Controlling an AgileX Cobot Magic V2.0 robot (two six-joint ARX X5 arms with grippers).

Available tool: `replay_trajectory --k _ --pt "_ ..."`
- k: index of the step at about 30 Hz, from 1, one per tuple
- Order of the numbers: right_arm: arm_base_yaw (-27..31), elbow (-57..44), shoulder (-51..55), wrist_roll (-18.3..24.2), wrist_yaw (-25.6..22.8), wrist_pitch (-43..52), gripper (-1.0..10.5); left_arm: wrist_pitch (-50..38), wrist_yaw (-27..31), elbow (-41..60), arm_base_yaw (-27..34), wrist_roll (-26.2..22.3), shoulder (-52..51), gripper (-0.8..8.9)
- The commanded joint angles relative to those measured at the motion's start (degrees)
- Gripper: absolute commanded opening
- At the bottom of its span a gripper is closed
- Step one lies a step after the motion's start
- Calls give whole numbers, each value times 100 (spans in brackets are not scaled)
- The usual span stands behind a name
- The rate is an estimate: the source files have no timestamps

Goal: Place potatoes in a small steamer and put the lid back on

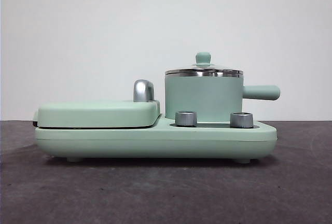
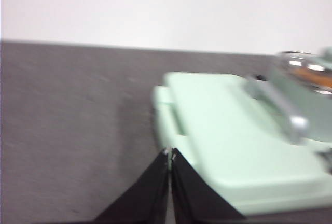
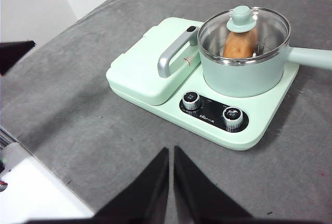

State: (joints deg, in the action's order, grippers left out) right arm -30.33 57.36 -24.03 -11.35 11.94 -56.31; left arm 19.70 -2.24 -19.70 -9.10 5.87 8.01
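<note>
In the front view, the small steamer [image 1: 203, 98] stands right of the middle of the picture, on the green cooker base [image 1: 155, 140]. The lid [image 1: 204, 70] sits flat on the pot's steel rim, with its little green knob on top. The pot's stubby handle sticks out to the right. The flat green griddle cover [image 1: 98, 114] is on the left, with a silver handle [image 1: 143, 90] behind it. No arm shows here.

In the left wrist view, the picture is blurry. The left gripper [image 2: 170, 154] is at the bottom middle, and its two black jaws are pressed together with nothing between them. It hangs in the air, well away from the griddle cover. The pot with its lid is far off at the upper right edge, where a bit of orange shows through the glass.

In the right wrist view, the right gripper [image 3: 171, 151] is at the bottom middle, its jaws pressed together and holding nothing. The pot is at the upper right, well apart from the jaws. The potato [image 3: 239, 43] stands on end inside the pot, under the glass lid. The two round knobs [image 3: 211, 109] lie between the gripper and the pot.

The potato is in and the lid is on, so the job looks done. Neither gripper is close to the pot.
</note>
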Motion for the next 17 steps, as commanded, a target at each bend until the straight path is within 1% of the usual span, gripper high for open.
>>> replay_trajectory --k 1,3,6,11,14,17 --pt "-31 39 -17 42 4 63 14 -468 157 697 192 -420 -367 5" --pt "-31 39 -17 44 4 61 14 -632 175 1143 313 -389 -599 5" --pt "-31 39 -17 44 4 61 14 -636 175 1521 387 -323 -782 5" --pt "-31 39 -17 42 4 61 14 -649 179 1814 389 -328 -782 5" --pt "-31 42 -17 44 4 63 14 -890 190 1897 391 -332 -785 5" --pt "-31 42 -17 44 4 61 14 -901 188 1897 389 -330 -782 5"
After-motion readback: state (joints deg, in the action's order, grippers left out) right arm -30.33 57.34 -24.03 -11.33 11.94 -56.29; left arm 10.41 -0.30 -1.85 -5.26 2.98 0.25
